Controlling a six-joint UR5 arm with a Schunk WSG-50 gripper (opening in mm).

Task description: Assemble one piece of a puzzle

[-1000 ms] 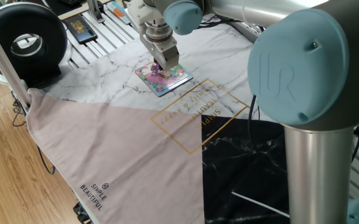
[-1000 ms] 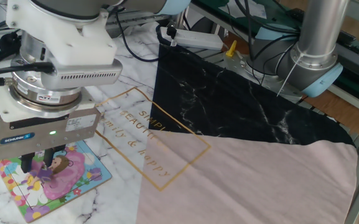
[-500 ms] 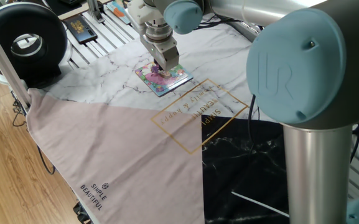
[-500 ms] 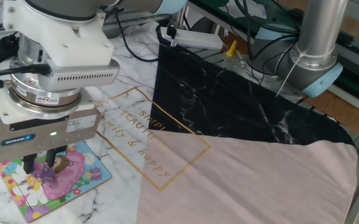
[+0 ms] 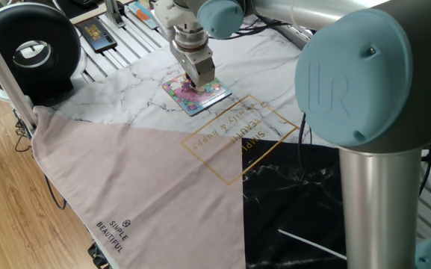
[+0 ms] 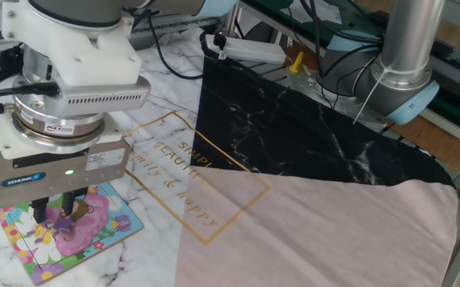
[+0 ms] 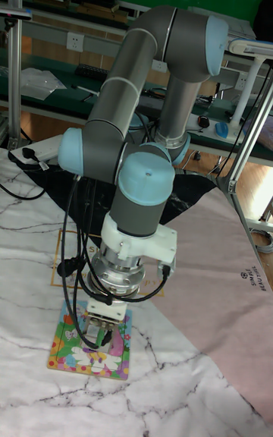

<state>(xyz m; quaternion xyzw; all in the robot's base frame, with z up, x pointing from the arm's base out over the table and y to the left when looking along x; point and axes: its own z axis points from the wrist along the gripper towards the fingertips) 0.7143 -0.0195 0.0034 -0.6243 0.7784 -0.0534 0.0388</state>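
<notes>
1. Over the small square jigsaw puzzle [image 6: 62, 231] with its bright pink, yellow and green cartoon picture and blue edge, the two-finger jaws [image 6: 54, 214] of the grey and pale-blue robot arm [image 7: 144, 179] point straight down.
2. Between the two dark fingers [image 6: 37, 212] sits the tiny purple-violet jigsaw piece [image 6: 57, 226] with knobbed edges; the jaws are clenched on it, one finger on either side.
3. From the other fixed view, the piece sits low against the pink part of the picture; whether it touches the board's surface cannot be told.
4. The puzzle lies flat on the white marble-print part of the cloth [image 5: 137, 168] that covers the desk, near the gold lettering; the cloth's pink and black parts lie farther off.
5. From one fixed view, the jaws' body [image 5: 197, 69] hides the piece.
6. From the tall fixed view, the fingers reach down onto the upper half of the puzzle [image 7: 72, 350].
7. A round black device [image 5: 30, 51] stands at the desk's far corner, well apart from the puzzle.
</notes>
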